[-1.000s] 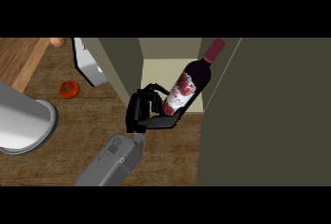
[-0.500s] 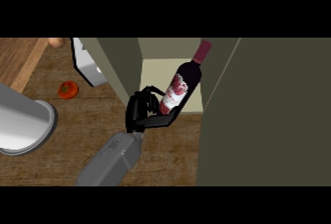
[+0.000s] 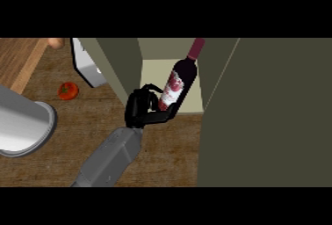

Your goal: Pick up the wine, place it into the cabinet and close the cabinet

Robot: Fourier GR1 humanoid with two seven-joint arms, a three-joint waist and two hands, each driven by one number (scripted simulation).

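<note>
A black hand point(image 3: 144, 110), fingers curled round the wine bottle point(image 3: 179, 82), holds it tilted inside the open cabinet point(image 3: 170, 59). The bottle has moved deeper into the cabinet, standing more upright than a second ago.

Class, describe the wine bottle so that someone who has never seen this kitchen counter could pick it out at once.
Start at the open cabinet, with its pale inside, at the back of the wooden counter. In its opening leans the wine bottle, with a black hand curled round its lower part. It is the only tall dark thing there, with a dark red neck and a white and red label, unlike the small red tomato at the left.
</note>
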